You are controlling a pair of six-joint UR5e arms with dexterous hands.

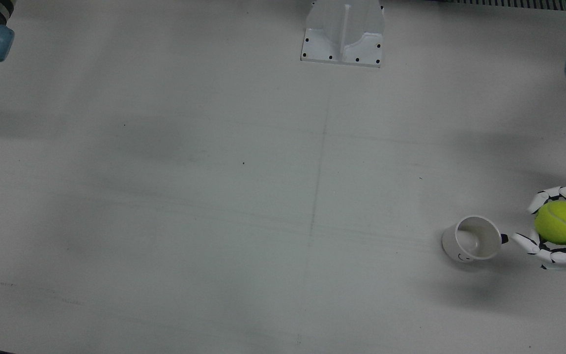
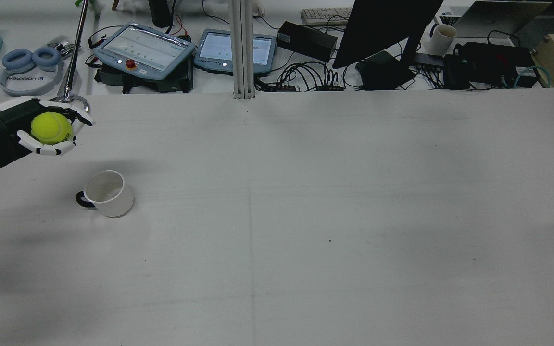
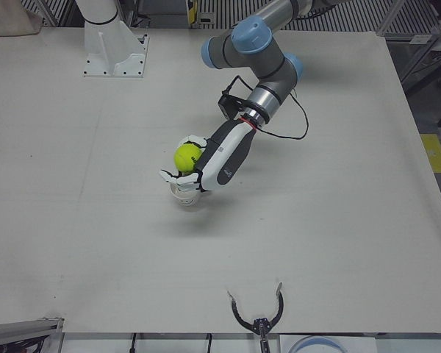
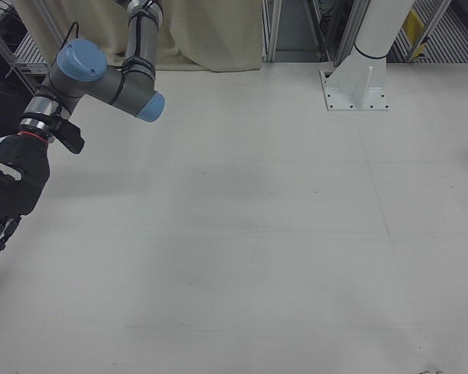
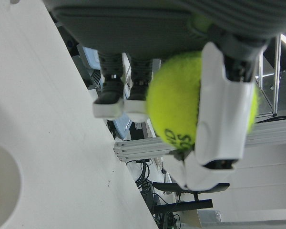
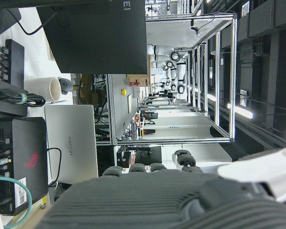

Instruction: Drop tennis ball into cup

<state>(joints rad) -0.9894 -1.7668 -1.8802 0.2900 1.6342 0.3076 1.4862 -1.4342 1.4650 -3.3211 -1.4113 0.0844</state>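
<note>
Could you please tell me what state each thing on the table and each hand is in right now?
ball: held in the left hand, above the table.
cup: upright, empty.
left hand: fingers shut on the ball, beside the cup.
right hand: holds nothing, fingers apart.

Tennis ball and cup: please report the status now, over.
Left hand shut on tennis ball, held above table, beside white cup, not over it. Cup upright, empty. Right hand open, idle. Nothing in the way.
</note>
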